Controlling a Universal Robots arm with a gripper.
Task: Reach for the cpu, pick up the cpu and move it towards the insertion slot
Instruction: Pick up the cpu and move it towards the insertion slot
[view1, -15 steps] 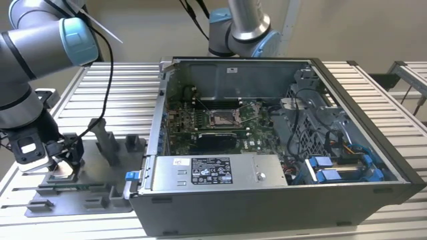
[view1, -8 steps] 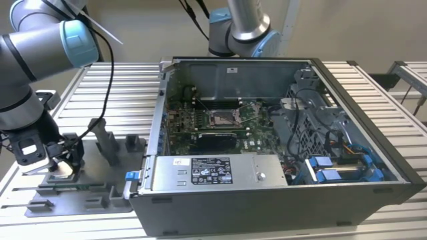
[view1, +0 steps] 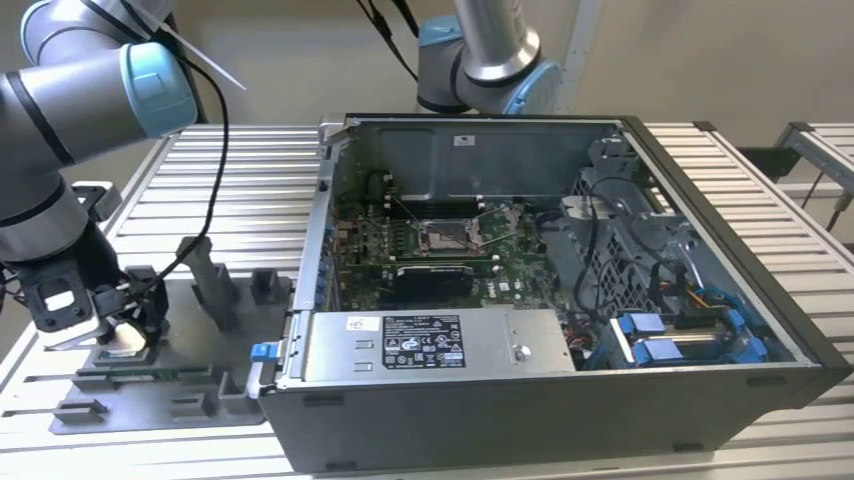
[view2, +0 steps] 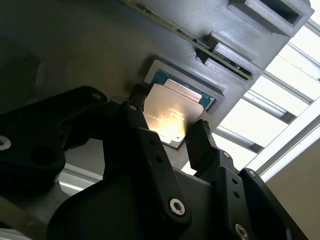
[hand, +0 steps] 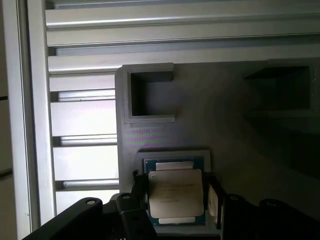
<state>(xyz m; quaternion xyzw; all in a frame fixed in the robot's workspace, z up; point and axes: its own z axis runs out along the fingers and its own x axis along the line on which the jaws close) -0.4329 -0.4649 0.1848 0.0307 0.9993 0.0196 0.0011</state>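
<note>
One arm (view1: 54, 110): grey with blue joint caps, bent down at the exterior view's left over the slatted metal worktop (view1: 240, 190).
tool (view1: 124, 322): low over the grey fixture tray (view1: 187, 405), with its black body in the foreground of both wrist views.
grasp: the two black fingers (view2: 200, 140) are closed against the cpu (hand: 176, 192), one on each of two opposite edges.
cpu position: silver face up with a green rim showing, lying within a square recess of the tray. It has not cleared the recess floor.
tray detail: an open rectangular pocket (hand: 150, 95) lies just beside the recess.
insertion slot (view1: 447, 235): silver frame with a dark centre, on the green board inside the open computer case (view1: 727, 250), well apart from the tool and toward the exterior view's right.
case position: open side up on the worktop, just beside the tray, with a labelled silver box (view1: 427, 345) along its near side.
</note>
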